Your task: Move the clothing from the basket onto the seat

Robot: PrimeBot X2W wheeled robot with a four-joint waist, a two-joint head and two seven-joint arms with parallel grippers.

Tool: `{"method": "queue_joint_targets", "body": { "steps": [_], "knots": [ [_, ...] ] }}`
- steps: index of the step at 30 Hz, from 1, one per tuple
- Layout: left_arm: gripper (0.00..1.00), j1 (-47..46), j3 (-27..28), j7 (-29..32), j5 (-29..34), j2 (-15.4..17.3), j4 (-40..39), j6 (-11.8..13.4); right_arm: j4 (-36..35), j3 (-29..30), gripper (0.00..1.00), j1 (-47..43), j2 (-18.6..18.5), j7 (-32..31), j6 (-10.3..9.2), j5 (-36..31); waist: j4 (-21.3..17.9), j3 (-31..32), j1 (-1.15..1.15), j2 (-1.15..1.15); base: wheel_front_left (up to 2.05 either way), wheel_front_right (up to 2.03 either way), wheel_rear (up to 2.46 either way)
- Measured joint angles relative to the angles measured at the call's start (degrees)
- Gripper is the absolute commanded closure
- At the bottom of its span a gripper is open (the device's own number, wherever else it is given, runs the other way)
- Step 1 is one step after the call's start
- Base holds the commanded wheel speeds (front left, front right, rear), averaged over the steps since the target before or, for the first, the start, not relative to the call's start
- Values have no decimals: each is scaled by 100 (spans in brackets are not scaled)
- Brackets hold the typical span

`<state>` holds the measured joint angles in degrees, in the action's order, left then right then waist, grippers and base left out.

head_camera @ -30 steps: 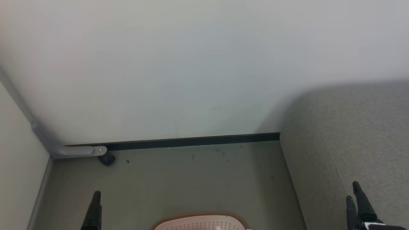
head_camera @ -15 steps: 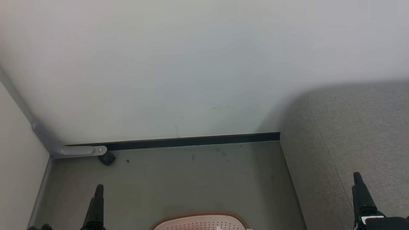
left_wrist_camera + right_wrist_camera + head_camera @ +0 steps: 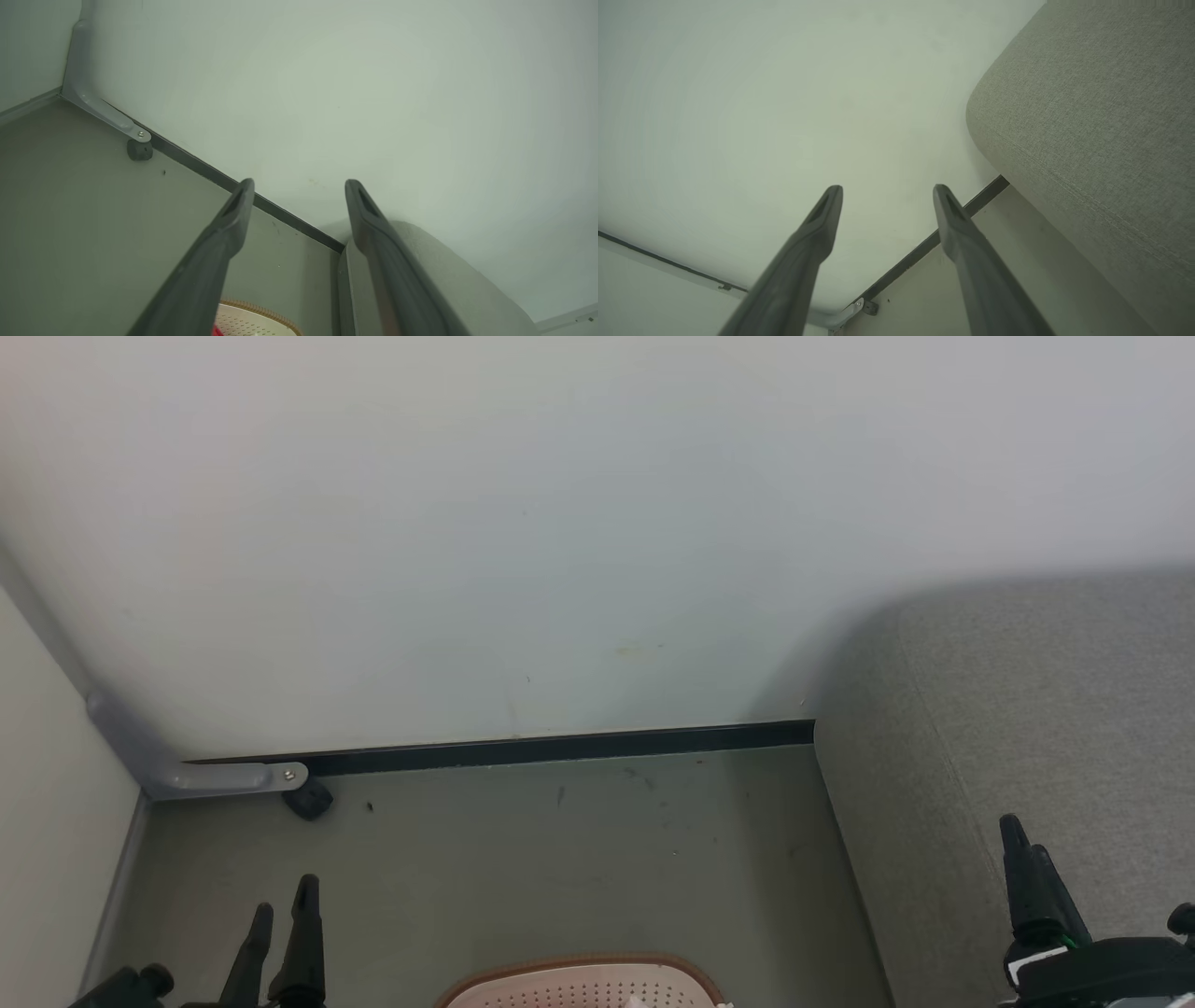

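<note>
Head view first: your left end effector [image 3: 283, 901] pokes up at the lower left of the frame. Its two dark fingers stand a little apart with nothing between them. Your right end effector [image 3: 1021, 838] is at the lower right, in front of the grey seat [image 3: 1046, 709], which fills the right side. From this angle its fingers overlap, so you can't really tell how wide it is here. The far edge of the basket [image 3: 579, 960], cream with a brown rim, peeks in at bottom centre on the floor [image 3: 560, 868], between the two end effectors and just left of the seat. The pale wall [image 3: 560, 523] takes up the top half, with a black skirting strip [image 3: 560, 748] along its foot. A grey bracket [image 3: 201, 775] and a small dark stopper [image 3: 311, 800] sit at centre left.

Left wrist view: the fingers are spread wide and hold nothing. At the bottom edge between them you get the basket rim and a tiny sliver of the red clothing [image 3: 217, 332] inside it. The seat's rounded corner sits behind the right-hand finger.

Right wrist view: this one's fingers are wide apart too, and empty. The seat covers the upper right, and wall and floor fill the rest of the frame.
</note>
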<state>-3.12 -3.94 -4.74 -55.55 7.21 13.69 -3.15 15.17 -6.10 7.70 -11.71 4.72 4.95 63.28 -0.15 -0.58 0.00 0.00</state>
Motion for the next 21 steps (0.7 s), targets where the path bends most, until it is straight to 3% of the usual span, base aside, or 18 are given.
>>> {"method": "queue_joint_targets", "body": {
  "steps": [10,21],
  "knots": [
    [0,-1,-156,-221,1018,104,-101,183,24,-382,0,42,-171,205,-183,-968,-31,2,0,0,0,0,0],
    [0,-1,-246,-453,1858,149,-136,322,107,-744,0,146,-321,454,-243,-1782,-80,-14,0,0,0,0,0]
  ]
}}
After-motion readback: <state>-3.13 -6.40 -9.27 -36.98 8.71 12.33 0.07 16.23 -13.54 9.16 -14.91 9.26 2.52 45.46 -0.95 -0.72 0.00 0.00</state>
